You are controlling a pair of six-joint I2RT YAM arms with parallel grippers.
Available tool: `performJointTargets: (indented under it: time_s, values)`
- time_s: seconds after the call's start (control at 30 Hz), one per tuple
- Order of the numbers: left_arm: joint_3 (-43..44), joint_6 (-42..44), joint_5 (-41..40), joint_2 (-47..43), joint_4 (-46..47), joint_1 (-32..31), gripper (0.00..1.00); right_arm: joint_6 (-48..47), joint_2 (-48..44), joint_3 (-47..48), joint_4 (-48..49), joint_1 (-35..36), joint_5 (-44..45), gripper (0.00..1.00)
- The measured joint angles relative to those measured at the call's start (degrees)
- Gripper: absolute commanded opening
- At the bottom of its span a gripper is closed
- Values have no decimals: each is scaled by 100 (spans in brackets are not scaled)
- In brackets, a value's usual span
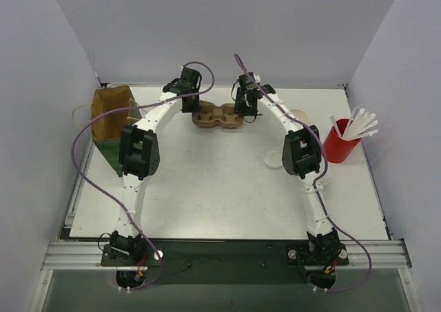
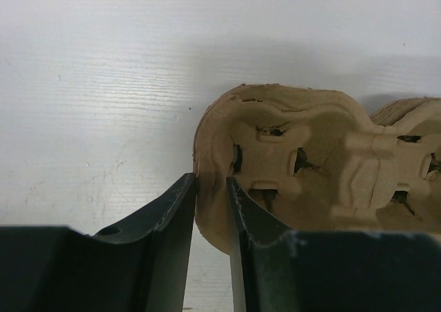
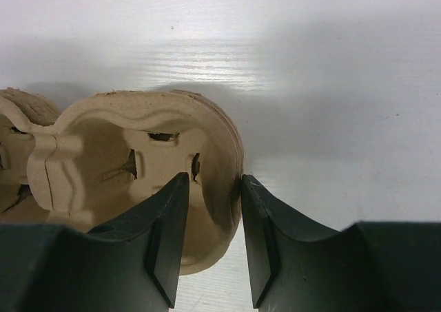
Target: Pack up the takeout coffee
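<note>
White plastic catches the eye nearest: the flat round lid point(image 1: 272, 159) of the takeout coffee lies on the desk point(image 1: 207, 195), on the near side of the pulp cup carrier point(image 1: 217, 117) and toward its right end, just beside the right arm's elbow. The cup itself I cannot pick out for sure; the right forearm may hide it. So the coffee sits nearer the right arm.

Farther off, the carrier lies with its long axis left to right. Both arms reach to it from the near edge, elbows bowed outward, wrists tipped down. The left pincer point(image 2: 211, 182) is part open over the rim at the carrier's left end, one finger inside the well and one outside. The right pincer point(image 3: 215, 180) straddles the right end's rim likewise. To fetch the coffee, I'd judge, the right one must leave the rim and come to the carrier's near side.
</note>
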Motion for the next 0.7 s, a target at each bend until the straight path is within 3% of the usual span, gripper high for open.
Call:
performJointTargets:
  time_s: [0.33, 0.7]
  values:
    - [17, 0, 2, 0, 11, 17, 31, 0, 17, 0, 0, 9, 9, 30]
    - [63, 2, 7, 7, 13, 57, 18, -22, 17, 0, -2, 44, 114, 29]
